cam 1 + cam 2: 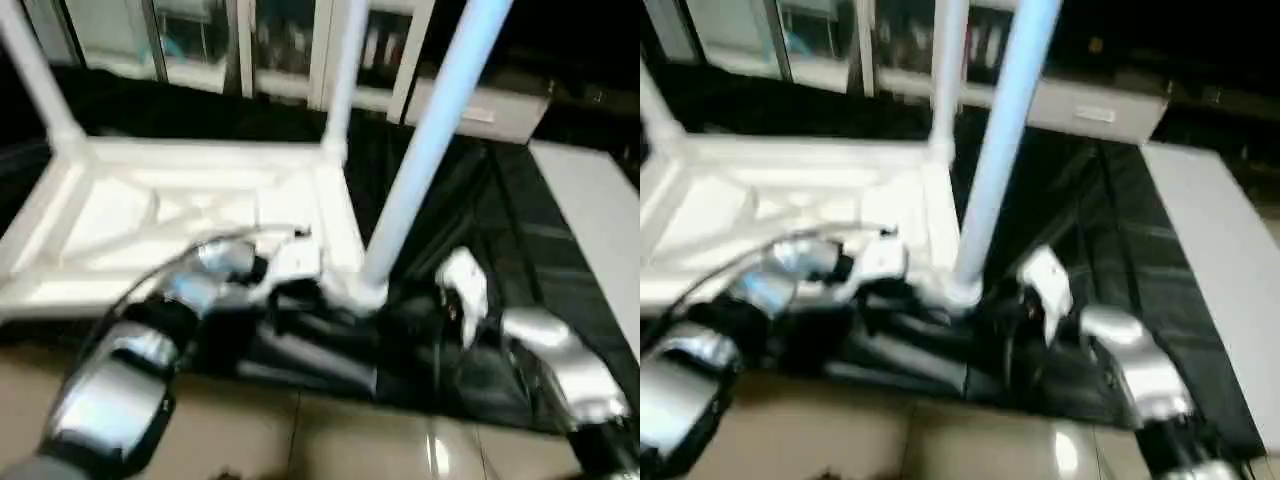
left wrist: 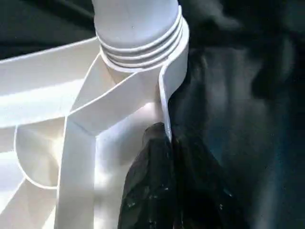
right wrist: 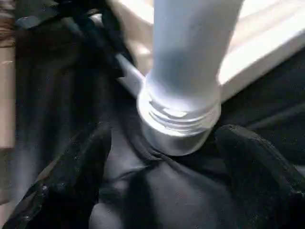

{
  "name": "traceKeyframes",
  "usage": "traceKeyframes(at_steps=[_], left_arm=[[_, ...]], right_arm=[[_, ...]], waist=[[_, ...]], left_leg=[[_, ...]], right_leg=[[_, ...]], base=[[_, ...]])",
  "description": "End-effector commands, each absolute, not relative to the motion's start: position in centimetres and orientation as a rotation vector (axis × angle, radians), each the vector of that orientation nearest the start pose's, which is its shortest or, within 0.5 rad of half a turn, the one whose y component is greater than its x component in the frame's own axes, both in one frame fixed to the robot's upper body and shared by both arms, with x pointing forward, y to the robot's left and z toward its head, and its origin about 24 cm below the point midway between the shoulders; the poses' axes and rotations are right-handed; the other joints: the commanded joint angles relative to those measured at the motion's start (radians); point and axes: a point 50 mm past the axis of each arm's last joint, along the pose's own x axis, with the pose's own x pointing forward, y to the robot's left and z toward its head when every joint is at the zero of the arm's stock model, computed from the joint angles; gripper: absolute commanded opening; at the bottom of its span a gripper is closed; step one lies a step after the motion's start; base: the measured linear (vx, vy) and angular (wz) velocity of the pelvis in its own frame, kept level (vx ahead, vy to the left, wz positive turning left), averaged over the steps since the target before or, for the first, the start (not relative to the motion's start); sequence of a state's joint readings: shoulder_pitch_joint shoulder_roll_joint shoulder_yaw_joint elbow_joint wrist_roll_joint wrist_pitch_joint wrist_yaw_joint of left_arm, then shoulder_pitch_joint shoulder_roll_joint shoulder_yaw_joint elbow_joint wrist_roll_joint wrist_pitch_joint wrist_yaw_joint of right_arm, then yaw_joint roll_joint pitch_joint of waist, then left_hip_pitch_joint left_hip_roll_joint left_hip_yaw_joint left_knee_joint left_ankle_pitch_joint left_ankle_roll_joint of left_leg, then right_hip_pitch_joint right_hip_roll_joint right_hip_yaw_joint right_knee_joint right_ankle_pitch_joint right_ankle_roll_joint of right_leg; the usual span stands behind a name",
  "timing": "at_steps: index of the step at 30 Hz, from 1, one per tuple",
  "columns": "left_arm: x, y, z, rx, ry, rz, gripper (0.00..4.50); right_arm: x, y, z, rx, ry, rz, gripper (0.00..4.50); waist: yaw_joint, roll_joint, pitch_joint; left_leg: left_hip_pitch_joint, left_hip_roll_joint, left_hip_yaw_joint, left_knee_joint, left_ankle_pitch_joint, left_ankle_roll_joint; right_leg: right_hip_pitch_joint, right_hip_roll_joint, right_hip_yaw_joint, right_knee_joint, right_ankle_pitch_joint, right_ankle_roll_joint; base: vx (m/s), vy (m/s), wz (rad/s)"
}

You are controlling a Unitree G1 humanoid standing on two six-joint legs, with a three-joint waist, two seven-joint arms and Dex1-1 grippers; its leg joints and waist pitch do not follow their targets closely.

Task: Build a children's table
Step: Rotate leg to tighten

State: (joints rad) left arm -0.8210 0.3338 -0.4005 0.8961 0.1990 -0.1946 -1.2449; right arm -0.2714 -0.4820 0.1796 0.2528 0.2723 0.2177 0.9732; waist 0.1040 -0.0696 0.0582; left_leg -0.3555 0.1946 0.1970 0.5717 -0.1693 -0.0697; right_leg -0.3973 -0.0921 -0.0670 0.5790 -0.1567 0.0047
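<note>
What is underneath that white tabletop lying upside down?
The tabletop lies on a black cover, which shows all round it. What is beneath that cover is hidden. The left claw sits at the tabletop's corner edge, by the nearest leg.

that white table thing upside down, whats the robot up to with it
It is assembling a children's table. The tabletop lies underside up on the black work surface, with three legs standing in corner sockets. The left gripper pinches the tabletop's rim beside the near leg. The right gripper is open, its fingers either side of that leg's threaded base.
</note>
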Motion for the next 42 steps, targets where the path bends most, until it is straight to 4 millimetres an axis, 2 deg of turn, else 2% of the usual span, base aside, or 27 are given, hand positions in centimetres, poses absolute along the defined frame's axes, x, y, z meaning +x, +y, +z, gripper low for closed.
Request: traceKeyframes(at_steps=[1,2,4,5,7,9,12,14,16,17,20,21,25,27,31,35,36,38,39,42], left_arm=[[32.0,11.8,3.3,0.812,0.626,-1.602,0.00],[32.1,11.7,3.6,0.811,0.625,-1.610,0.00],[32.1,11.6,3.7,0.808,0.619,-1.611,0.00],[32.1,11.5,3.8,0.809,0.617,-1.613,0.00],[32.1,11.6,3.9,0.808,0.614,-1.618,0.00],[32.0,11.6,3.9,0.808,0.613,-1.622,0.00],[31.9,11.8,4.0,0.809,0.619,-1.625,0.00],[31.9,11.9,4.0,0.809,0.626,-1.624,0.00],[31.8,12.0,4.0,0.807,0.630,-1.621,0.00],[31.8,12.0,4.0,0.806,0.630,-1.621,0.00],[31.8,12.1,4.0,0.805,0.637,-1.622,0.00],[31.8,12.1,4.0,0.804,0.640,-1.622,0.00],[31.7,12.2,4.0,0.805,0.649,-1.623,0.00],[31.7,12.2,4.0,0.804,0.653,-1.624,0.00],[31.7,12.2,4.1,0.804,0.658,-1.625,0.00],[31.7,12.3,4.1,0.808,0.664,-1.623,0.00],[31.7,12.3,4.1,0.808,0.664,-1.623,0.00],[31.6,12.2,4.1,0.808,0.665,-1.623,0.00],[31.7,12.2,4.1,0.810,0.664,-1.620,0.00],[31.7,12.2,4.2,0.811,0.658,-1.614,0.00]], right_arm=[[27.4,-17.1,4.6,-0.118,0.353,1.081,3.84],[27.8,-16.9,4.5,-0.129,0.347,1.068,3.84],[28.4,-16.6,4.5,-0.140,0.331,1.033,3.84],[28.7,-16.5,4.6,-0.144,0.324,1.020,3.84],[28.8,-16.5,4.7,-0.145,0.323,1.015,3.84],[29.1,-16.5,4.8,-0.147,0.323,1.003,3.84],[29.3,-16.5,4.8,-0.146,0.327,0.998,3.84],[29.3,-16.4,4.8,-0.140,0.334,1.013,3.84],[29.3,-16.3,4.8,-0.120,0.337,1.028,3.84],[29.3,-16.3,4.8,-0.117,0.337,1.030,3.58],[29.3,-16.2,4.8,-0.098,0.332,1.040,3.46],[29.3,-16.2,4.8,-0.088,0.331,1.045,3.26],[29.0,-16.1,4.7,-0.059,0.340,1.078,3.02],[28.9,-16.0,4.6,-0.045,0.349,1.096,2.73],[28.7,-16.1,4.3,-0.038,0.360,1.111,2.49],[28.8,-16.1,4.2,-0.040,0.367,1.108,2.30],[28.8,-16.1,4.2,-0.041,0.368,1.107,2.23],[28.9,-16.2,4.2,-0.043,0.368,1.106,2.04],[29.0,-16.2,4.1,-0.065,0.361,1.091,2.04],[29.2,-16.1,4.2,-0.034,0.350,1.079,2.04]], waist=[[-0.002,0.010,-0.056],[-0.002,0.010,-0.057],[-0.003,0.010,-0.058],[-0.002,0.015,-0.059],[-0.002,0.013,-0.060],[0.004,0.015,-0.064],[0.004,0.013,-0.067],[0.005,0.014,-0.067],[0.005,0.015,-0.067],[0.005,0.015,-0.066],[0.005,0.016,-0.066],[0.005,0.017,-0.066],[0.005,0.018,-0.068],[0.006,0.017,-0.068],[0.006,0.018,-0.066],[0.006,0.016,-0.065],[0.005,0.011,-0.064],[0.004,0.013,-0.065],[0.002,0.009,-0.063],[-0.002,0.010,-0.062]], left_leg=[[0.017,0.048,-0.026,-0.079,-0.410,0.006],[0.019,0.048,-0.027,-0.079,-0.412,-0.004],[0.017,0.046,-0.027,-0.079,-0.405,-0.010],[0.019,0.048,-0.029,-0.079,-0.402,-0.015],[0.017,0.047,-0.027,-0.079,-0.390,-0.015],[0.016,0.048,-0.024,-0.078,-0.354,-0.009],[0.011,0.045,-0.021,-0.075,-0.314,0.001],[0.013,0.045,-0.019,-0.073,-0.303,0.007],[0.012,0.045,-0.019,-0.073,-0.301,0.011],[0.012,0.045,-0.019,-0.074,-0.305,0.009],[0.013,0.045,-0.019,-0.074,-0.315,0.008],[0.013,0.045,-0.020,-0.074,-0.317,0.006],[0.013,0.045,-0.020,-0.073,-0.310,0.009],[0.013,0.045,-0.019,-0.073,-0.304,0.011],[0.014,0.045,-0.019,-0.074,-0.318,0.010],[0.015,0.044,-0.021,-0.075,-0.339,0.002],[0.013,0.044,-0.021,-0.076,-0.340,0.003],[0.014,0.044,-0.022,-0.076,-0.342,0.002],[0.013,0.044,-0.022,-0.076,-0.345,0.001],[0.014,0.044,-0.023,-0.077,-0.355,0.000]], right_leg=[[0.030,-0.069,0.043,-0.076,-0.406,-0.189],[0.026,-0.071,0.043,-0.079,-0.423,-0.183],[0.026,-0.069,0.042,-0.079,-0.429,-0.180],[0.025,-0.071,0.043,-0.076,-0.416,-0.186],[0.026,-0.067,0.043,-0.075,-0.389,-0.188],[0.031,-0.065,0.044,-0.064,-0.301,-0.209],[0.037,-0.063,0.043,-0.055,-0.240,-0.226],[0.037,-0.063,0.043,-0.053,-0.225,-0.231],[0.037,-0.063,0.043,-0.054,-0.228,-0.231],[0.038,-0.063,0.043,-0.055,-0.239,-0.229],[0.037,-0.064,0.043,-0.057,-0.258,-0.225],[0.037,-0.064,0.043,-0.058,-0.263,-0.222],[0.038,-0.062,0.043,-0.056,-0.245,-0.227],[0.039,-0.063,0.042,-0.054,-0.242,-0.229],[0.037,-0.063,0.042,-0.058,-0.269,-0.226],[0.034,-0.064,0.042,-0.064,-0.325,-0.206],[0.034,-0.064,0.042,-0.064,-0.337,-0.201],[0.033,-0.065,0.042,-0.066,-0.351,-0.196],[0.031,-0.065,0.042,-0.067,-0.357,-0.193],[0.029,-0.063,0.042,-0.068,-0.360,-0.192]], base=[[0.000,0.000,0.00],[0.000,0.000,0.00],[0.000,0.000,0.00],[0.000,0.000,0.00],[0.000,0.000,0.00],[0.000,0.000,0.00],[0.000,0.000,0.00],[0.000,0.000,0.00],[0.000,0.000,0.00],[0.000,0.000,0.00],[0.000,0.000,0.00],[0.000,0.000,0.00],[0.000,0.000,0.00],[0.000,0.000,0.00],[0.000,0.000,0.00],[0.000,0.000,0.00],[0.000,0.000,0.00],[0.000,0.000,0.00],[0.000,0.000,0.00],[0.000,0.000,0.00]])
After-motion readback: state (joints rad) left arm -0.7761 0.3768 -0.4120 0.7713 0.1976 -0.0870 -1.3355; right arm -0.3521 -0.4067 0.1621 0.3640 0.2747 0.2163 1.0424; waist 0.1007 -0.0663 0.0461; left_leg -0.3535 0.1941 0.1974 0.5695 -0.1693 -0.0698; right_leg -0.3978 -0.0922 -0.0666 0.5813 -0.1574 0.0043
